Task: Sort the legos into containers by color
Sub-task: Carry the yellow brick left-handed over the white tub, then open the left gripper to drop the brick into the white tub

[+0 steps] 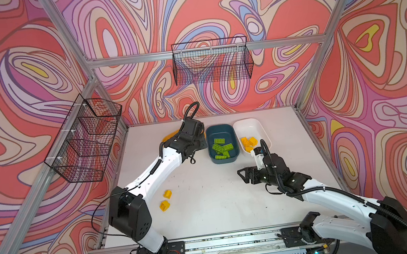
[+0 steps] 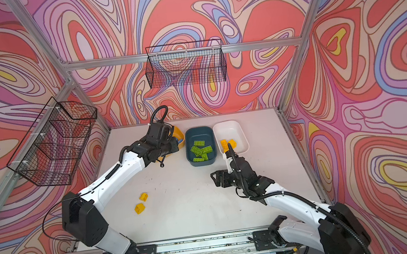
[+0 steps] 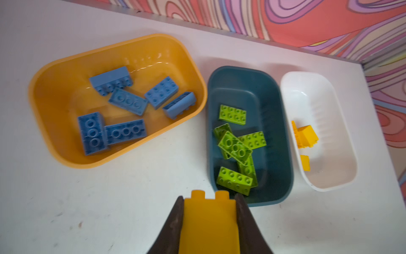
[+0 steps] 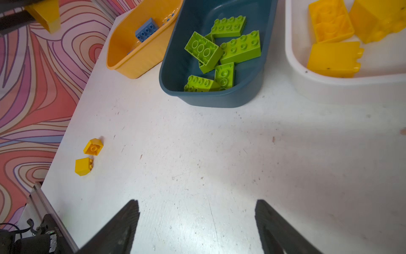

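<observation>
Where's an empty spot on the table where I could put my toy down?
The big bare middle of the table, between the two loose yellow bricks and the right gripper, in front of the teal tub. The white tub's far end is bare too. Crowded: green bricks pile up in the teal tub's near part.
</observation>
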Robot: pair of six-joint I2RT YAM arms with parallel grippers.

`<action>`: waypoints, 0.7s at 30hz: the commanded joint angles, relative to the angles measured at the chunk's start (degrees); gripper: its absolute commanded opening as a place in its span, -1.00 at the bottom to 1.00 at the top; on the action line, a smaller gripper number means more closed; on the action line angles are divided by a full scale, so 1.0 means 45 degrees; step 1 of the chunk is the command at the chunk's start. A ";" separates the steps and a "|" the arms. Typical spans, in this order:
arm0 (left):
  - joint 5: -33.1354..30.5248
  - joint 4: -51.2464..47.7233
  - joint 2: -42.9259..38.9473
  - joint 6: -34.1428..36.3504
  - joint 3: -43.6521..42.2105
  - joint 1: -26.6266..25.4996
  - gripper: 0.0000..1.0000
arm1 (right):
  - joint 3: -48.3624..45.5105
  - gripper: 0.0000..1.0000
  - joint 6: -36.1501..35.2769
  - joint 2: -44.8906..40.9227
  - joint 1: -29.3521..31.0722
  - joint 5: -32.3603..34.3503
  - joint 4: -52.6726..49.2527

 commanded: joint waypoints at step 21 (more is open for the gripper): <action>0.3298 0.1475 0.8808 -0.1007 0.9105 -0.2286 -0.56 | -0.0772 0.72 0.1029 -0.2699 0.0082 0.3598 -0.0634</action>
